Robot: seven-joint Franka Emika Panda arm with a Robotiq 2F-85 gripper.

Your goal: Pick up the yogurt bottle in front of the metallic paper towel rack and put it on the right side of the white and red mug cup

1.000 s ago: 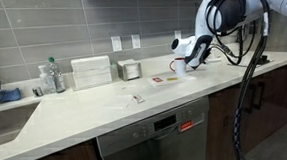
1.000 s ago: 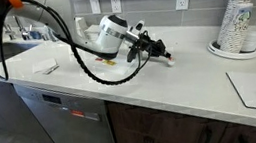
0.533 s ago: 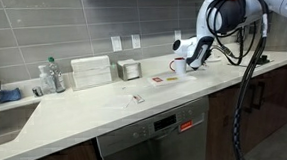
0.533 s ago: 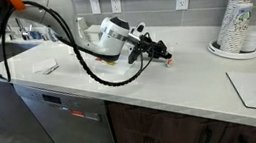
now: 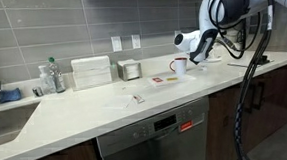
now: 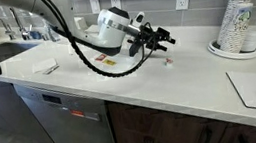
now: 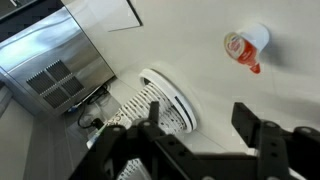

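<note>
Clearly claw [image 6: 165, 41] wide open, empty, above counter [image 6: 199, 72]. Yogurt bottle [image 7: 245, 46] small, blurred, apart from fingers, free counter around it. White and red mug cup [image 5: 180, 65] tiny, indistinct.

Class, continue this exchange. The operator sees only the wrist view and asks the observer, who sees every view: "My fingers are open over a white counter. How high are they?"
Observer: Your fingers hang clear above the counter, touching nothing.
Operator: What stands along the wall?
Observer: In an exterior view, a metal rack sits beside a white box against the tiles.
Operator: Is there anything farther along the counter?
Observer: A tall stack of paper cups stands toward one end.
</note>
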